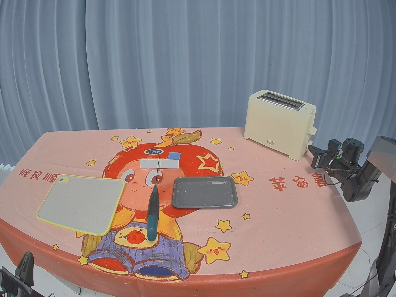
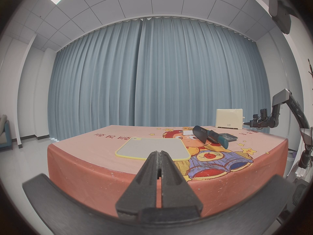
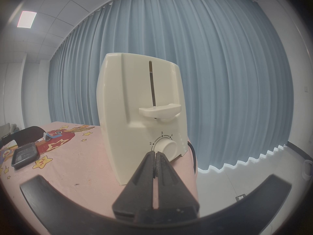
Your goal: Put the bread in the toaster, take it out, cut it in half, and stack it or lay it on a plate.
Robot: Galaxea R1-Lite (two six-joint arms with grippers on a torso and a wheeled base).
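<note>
Holding the right gripper (image 3: 155, 154), fingers together, just beside the lever (image 3: 159, 110) of the toaster (image 1: 280, 122), we are risking shoving the toaster sideways while freeing the bread, which we are guessing sits hidden inside it.

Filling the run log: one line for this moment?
right gripper shut, facing toaster lever | left gripper shut, short of table | knife between board and tray

Right arm (image 1: 355, 177) now: black, chunky rounded joints, a flat grey link (image 1: 383, 153) above. A thin black cable (image 1: 328, 181) loops off the wrist, with a small green light (image 1: 337, 158) beside it. Right gripper (image 3: 155, 154): matte black, two wedge fingers (image 3: 141, 180) tapering to a point, above a curved black bar (image 3: 65, 209). Left gripper (image 2: 159, 154): same black wedge build.
</note>
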